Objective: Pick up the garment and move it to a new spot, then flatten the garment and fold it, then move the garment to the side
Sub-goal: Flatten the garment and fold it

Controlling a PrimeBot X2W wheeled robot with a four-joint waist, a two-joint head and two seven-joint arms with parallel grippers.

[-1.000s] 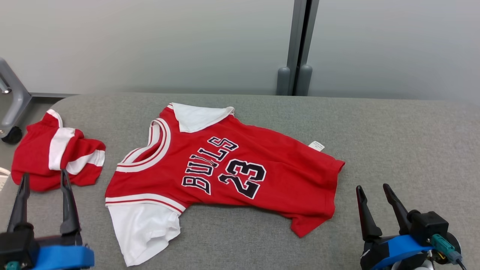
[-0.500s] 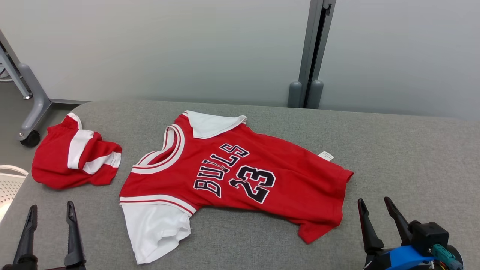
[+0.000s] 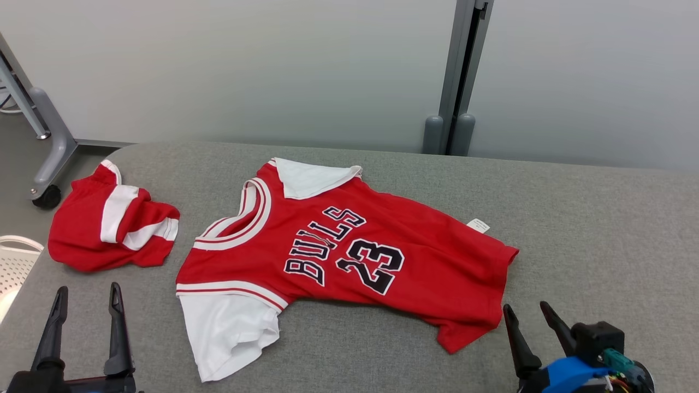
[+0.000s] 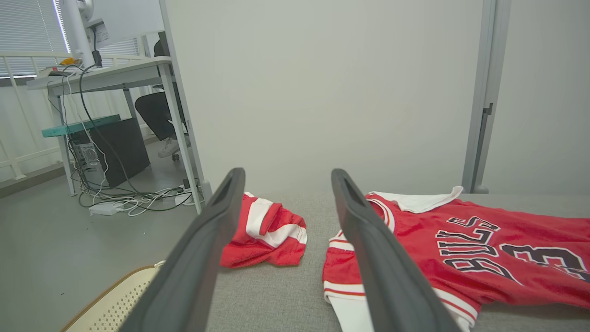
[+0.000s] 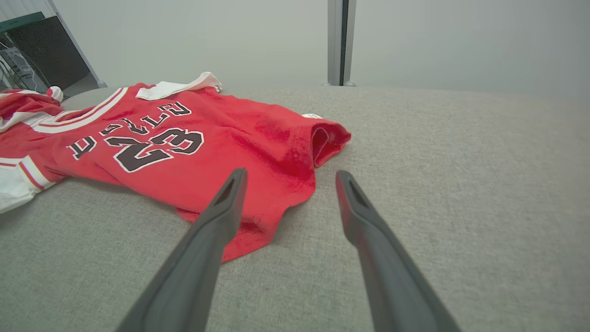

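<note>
The garment, a red jersey with white sleeves and "BULLS 23" on it, lies spread on the grey padded table, collar to the left, hem to the right. In the left wrist view the jersey is to the right of the fingers; in the right wrist view the jersey has its hem corner just ahead of the fingers. My left gripper is open and empty near the table's front left. My right gripper is open and empty just right of the hem.
Crumpled red and white shorts lie at the table's left end. A white perforated basket stands off the left edge. A grey post rises behind the table. A desk with cables stands further left.
The head camera has shifted, so the whole scene sits further right. Both grippers show lower in the picture and stay open. The jersey and shorts lie as before.
</note>
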